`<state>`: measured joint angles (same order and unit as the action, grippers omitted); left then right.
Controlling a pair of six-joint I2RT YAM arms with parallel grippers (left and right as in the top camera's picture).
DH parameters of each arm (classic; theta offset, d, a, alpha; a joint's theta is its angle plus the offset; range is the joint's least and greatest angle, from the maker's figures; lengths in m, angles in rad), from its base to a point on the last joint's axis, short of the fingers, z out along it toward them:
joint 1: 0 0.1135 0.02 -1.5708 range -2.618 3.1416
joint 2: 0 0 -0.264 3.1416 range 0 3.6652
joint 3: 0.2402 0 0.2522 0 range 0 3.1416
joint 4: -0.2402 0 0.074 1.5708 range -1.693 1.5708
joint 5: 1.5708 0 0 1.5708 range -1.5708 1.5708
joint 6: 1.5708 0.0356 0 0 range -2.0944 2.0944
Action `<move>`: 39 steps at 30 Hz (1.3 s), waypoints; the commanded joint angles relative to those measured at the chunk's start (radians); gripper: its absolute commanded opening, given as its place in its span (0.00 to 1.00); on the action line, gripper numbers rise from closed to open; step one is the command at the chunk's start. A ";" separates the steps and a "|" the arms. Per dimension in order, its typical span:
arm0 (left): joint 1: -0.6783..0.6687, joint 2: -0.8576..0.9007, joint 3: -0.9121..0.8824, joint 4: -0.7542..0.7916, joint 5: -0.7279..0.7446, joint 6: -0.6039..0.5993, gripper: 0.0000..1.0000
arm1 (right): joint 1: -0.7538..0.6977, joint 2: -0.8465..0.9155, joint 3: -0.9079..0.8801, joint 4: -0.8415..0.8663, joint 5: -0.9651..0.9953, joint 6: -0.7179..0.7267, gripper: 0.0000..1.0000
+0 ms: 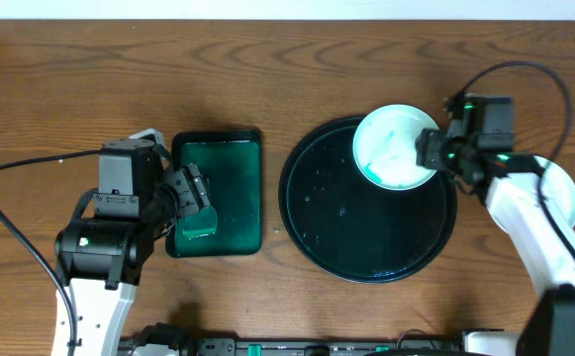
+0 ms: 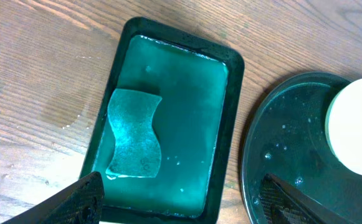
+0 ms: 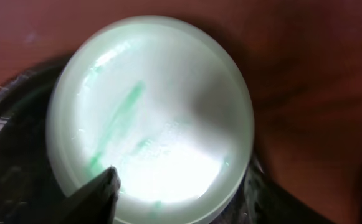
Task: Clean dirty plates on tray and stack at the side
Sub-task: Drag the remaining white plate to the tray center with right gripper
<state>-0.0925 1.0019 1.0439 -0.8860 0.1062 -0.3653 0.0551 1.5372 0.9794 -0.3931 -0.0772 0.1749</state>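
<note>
The wooden table [image 1: 267,79] carried a big round black tray [image 1: 366,237], wet and speckled with droplets, and, well to its left, a smaller green tray [image 1: 218,138] holding a shallow pool of teal water. One white plate [image 1: 391,148], streaked with green, sat at the far right of the black tray, overlapping its rim. A second plate [image 1: 567,193] lay off the tray on the table, mostly under the right arm. A sponge [image 2: 134,143] lay flat in the green tray's water, against its left wall. The left gripper [image 2: 184,183] hung above that tray with its jaws spread wide and nothing between them. The right gripper [image 1: 433,150] was at the smeared plate's right edge. One finger [image 3: 100,190] showed over the near rim, but the other was lost in the dark, so I could not tell whether it had hold of the plate. The step looked like moving the smeared plate into the black tray. After that, the left arm should drop straight down, pinch the sponge across its narrow waist, and lift slowly so water drains off. The right should keep the plate steady over the black tray to catch drips.
</note>
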 commanded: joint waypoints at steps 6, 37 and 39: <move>0.005 -0.002 0.022 0.000 0.002 0.006 0.80 | -0.025 0.277 0.006 0.159 0.130 -0.027 0.61; 0.005 -0.002 0.022 0.000 0.002 0.006 0.80 | 0.061 0.052 -0.142 -0.021 -0.264 -0.001 0.29; 0.005 -0.002 0.022 0.000 0.002 0.006 0.80 | 0.061 -0.034 -0.081 -0.080 -0.264 -0.027 0.29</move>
<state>-0.0925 1.0023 1.0439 -0.8867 0.1062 -0.3649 0.1135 1.6161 0.8097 -0.4335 -0.3172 0.2260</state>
